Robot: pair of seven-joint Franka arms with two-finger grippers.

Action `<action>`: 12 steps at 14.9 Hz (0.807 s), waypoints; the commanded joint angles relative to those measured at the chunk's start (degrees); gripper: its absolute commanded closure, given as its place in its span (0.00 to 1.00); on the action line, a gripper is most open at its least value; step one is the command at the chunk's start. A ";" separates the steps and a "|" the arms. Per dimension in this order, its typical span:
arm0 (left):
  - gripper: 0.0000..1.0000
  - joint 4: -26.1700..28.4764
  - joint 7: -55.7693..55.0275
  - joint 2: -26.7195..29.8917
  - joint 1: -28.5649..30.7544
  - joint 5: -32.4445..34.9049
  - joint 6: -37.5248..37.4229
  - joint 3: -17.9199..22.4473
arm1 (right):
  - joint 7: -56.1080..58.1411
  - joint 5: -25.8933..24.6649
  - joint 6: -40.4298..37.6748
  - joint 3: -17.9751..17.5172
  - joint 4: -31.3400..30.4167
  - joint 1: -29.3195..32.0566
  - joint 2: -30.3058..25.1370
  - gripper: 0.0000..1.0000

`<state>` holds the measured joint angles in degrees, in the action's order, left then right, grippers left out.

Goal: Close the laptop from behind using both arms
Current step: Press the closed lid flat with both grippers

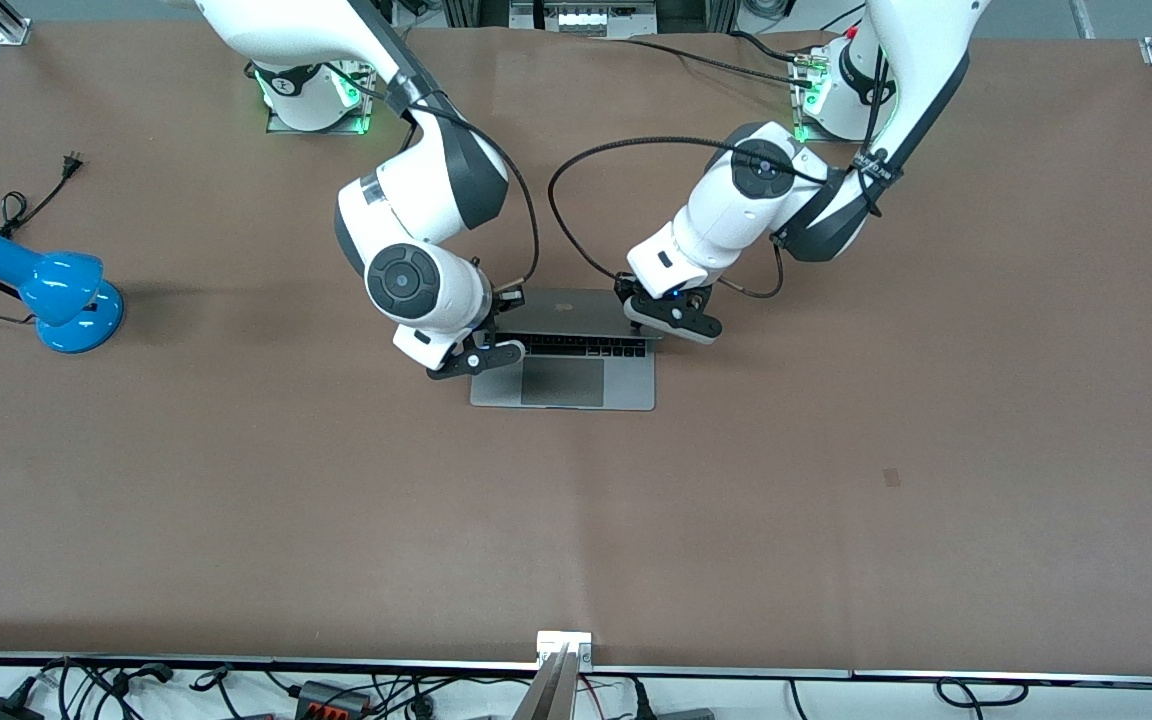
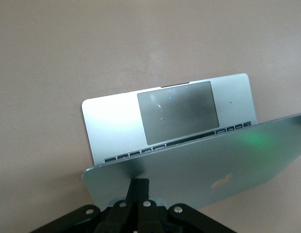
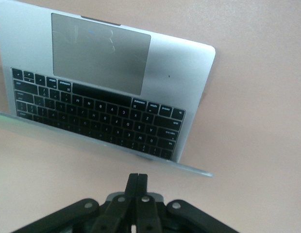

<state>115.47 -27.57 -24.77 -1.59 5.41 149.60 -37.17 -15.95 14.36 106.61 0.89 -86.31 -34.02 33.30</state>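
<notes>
The silver-grey laptop (image 1: 562, 380) sits mid-table, partly open, with its lid (image 1: 566, 305) tilted over the black keyboard and the apple logo facing the arms. In the left wrist view the lid back (image 2: 209, 170) fills the lower part, and my left gripper (image 2: 139, 183) is shut with its fingertips against it near the corner. It shows in the front view (image 1: 651, 325) at the lid's left-arm end. My right gripper (image 3: 137, 177) is shut and empty, just short of the lid's thin top edge (image 3: 102, 141), over the keyboard (image 3: 99, 116). It is at the lid's right-arm end (image 1: 492, 342).
A blue desk lamp (image 1: 51, 292) with its black cord (image 1: 31, 200) lies on the brown table (image 1: 836, 450) toward the right arm's end. Cables and a metal bracket (image 1: 564, 645) run along the table edge nearest the front camera.
</notes>
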 commanded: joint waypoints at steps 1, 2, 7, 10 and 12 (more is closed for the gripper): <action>0.99 -2.96 0.41 -4.14 -0.17 3.63 0.25 0.52 | 0.66 -0.64 1.57 -0.19 1.67 0.45 2.21 1.00; 0.99 -4.01 0.41 -5.19 -0.25 4.34 0.25 1.22 | 0.57 -0.73 1.84 -0.19 1.67 0.45 2.56 1.00; 0.99 -7.45 0.15 -10.55 -0.78 6.98 0.25 1.84 | 0.66 -1.44 4.56 -0.19 1.76 0.54 3.79 1.00; 0.99 -9.99 0.24 -14.42 -0.96 9.17 0.25 2.28 | 0.66 -1.44 6.85 -0.19 1.76 0.54 5.11 1.00; 0.99 -11.49 0.15 -16.35 -0.96 9.97 0.25 2.28 | 0.66 -1.44 7.12 -0.19 2.37 0.54 6.16 1.00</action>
<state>107.44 -27.57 -37.73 -1.90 13.36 149.77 -35.23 -15.87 13.42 113.51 0.92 -86.15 -33.80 37.50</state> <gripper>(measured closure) 0.987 0.991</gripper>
